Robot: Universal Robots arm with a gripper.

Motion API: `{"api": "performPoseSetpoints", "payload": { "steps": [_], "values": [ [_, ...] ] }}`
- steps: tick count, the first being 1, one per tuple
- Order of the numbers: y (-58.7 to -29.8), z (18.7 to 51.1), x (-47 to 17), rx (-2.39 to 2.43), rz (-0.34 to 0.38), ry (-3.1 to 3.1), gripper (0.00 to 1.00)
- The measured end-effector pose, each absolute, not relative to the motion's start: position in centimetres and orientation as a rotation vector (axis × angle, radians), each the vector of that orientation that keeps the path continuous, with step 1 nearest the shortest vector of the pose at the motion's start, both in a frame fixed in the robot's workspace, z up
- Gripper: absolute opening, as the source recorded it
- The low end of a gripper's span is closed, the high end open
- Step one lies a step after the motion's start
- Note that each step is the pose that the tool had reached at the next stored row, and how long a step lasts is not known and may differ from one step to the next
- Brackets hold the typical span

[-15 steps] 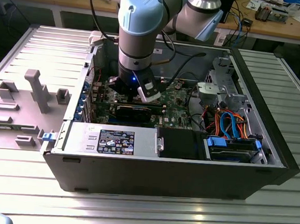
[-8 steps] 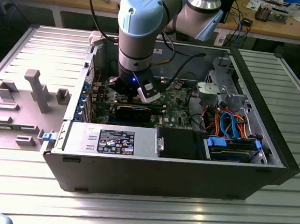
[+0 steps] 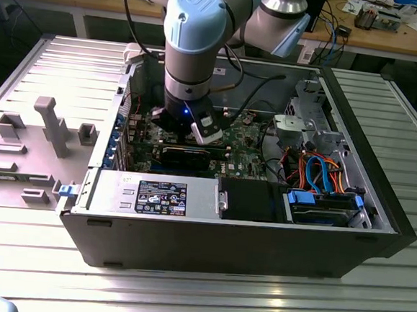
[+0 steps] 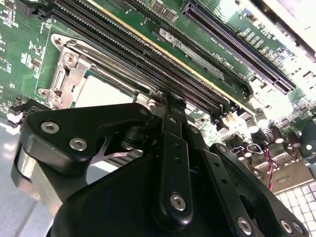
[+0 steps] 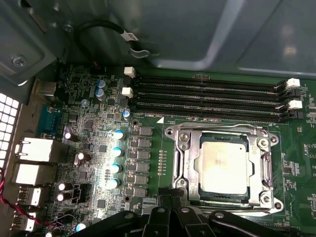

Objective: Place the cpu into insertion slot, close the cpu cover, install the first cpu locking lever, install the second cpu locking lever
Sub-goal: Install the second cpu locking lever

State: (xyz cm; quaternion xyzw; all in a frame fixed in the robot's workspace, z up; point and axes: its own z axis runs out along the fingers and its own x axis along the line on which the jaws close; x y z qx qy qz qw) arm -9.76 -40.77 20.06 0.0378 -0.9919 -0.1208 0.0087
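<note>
In the first wrist view the cpu [image 5: 224, 168] lies flat in the insertion slot [image 5: 185, 148], its silvery top showing through the window of the cpu cover [image 5: 259, 163], which lies down over it. A thin wire lever [image 5: 217, 129] runs along the socket side nearest the memory slots. My gripper [image 5: 171, 196] has its black fingertips together at the socket's corner, touching or just above its rim. The second wrist view shows the gripper [image 4: 165, 101] at that same corner, with the cpu [image 4: 98, 91] and cover [image 4: 66, 74] beside it. In the exterior view the gripper [image 3: 196, 133] reaches down into the open case.
The green motherboard [image 5: 89, 123] carries several capacitors and long black memory slots [image 5: 207, 98]. A black graphics card [image 3: 187, 154] lies close in front of the gripper. The case walls [image 3: 361, 233], a power supply [image 3: 155, 195] and a drive bay with blue and orange cables [image 3: 322, 179] hem in the board.
</note>
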Motion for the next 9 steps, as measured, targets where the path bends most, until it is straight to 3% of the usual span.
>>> {"api": "performPoseSetpoints", "payload": {
  "steps": [9],
  "values": [
    [-40.78, 20.26, -9.77, 0.121, -0.41, -3.095, 0.11]
  ]
}}
